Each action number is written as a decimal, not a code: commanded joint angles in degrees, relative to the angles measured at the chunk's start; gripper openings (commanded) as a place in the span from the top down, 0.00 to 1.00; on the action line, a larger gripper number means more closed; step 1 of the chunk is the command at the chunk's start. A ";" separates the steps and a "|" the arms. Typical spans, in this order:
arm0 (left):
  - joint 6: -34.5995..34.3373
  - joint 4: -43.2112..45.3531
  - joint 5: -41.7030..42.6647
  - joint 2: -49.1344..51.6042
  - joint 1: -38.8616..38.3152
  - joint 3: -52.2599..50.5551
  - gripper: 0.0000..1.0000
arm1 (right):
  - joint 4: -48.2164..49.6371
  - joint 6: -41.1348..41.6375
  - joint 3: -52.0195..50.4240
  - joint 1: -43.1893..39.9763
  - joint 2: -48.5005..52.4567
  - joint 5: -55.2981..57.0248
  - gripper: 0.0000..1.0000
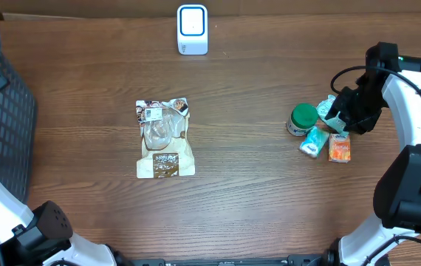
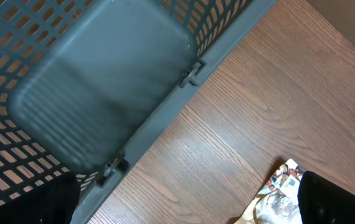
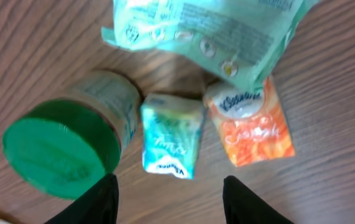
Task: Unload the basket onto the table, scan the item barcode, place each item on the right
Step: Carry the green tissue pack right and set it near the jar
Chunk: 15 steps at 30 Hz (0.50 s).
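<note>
The right pincer (image 3: pixel 172 200) hovers with its fingers spread and nothing between them, just above a cluster of four small goods near the right edge of the brown wooden bench (image 1: pixel 269 207). Directly below it lies a small green-and-white tissue pack (image 3: pixel 170 140). Touching that on one side is a squat jar with a green lid (image 3: pixel 65 149), and on the other a small orange tissue pack (image 3: pixel 252 127). A crinkled pale green plastic packet (image 3: pixel 215 31) lies just beyond them, overlapping the top of the orange pack.

Well apart from this cluster, in the middle of the bench, a flat brown-and-white pouch with a clear window (image 1: pixel 165 139) lies face up. Beyond it, at the far edge, the white barcode scanner with a blue-rimmed window (image 1: pixel 192 29) stands alone, with nothing in front of its face.

The left pincer (image 2: pixel 190 202) is spread wide and empty, hanging over the bench beside a grey plastic mesh basket (image 2: pixel 103 93), whose visible floor holds nothing.

As I judge it, the scan is not under way: no item is gripped, lifted or presented to the scanner. Whether the pouch has been scanned cannot be told. What is left, going by the right pincer's position, is to close on one of the clustered goods, carry it to the scanner and turn its barcode to the window.
</note>
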 commanded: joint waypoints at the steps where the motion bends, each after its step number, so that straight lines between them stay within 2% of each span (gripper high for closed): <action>1: -0.57 0.20 0.04 -0.28 -0.13 -0.24 0.00 | -2.38 -4.44 5.46 -0.09 -0.70 -3.48 0.49; 5: -0.57 0.20 0.04 -0.28 -0.13 -0.24 0.00 | -7.72 -10.32 14.19 1.55 -0.70 -9.75 0.48; 8: -0.55 0.20 0.04 -0.28 -0.13 -0.24 0.00 | -8.55 -11.39 18.36 4.09 -0.70 -15.04 0.47; 15: -0.57 0.20 0.04 -0.28 -0.13 -0.24 0.00 | -2.89 -10.47 17.77 13.90 -0.63 -24.96 0.39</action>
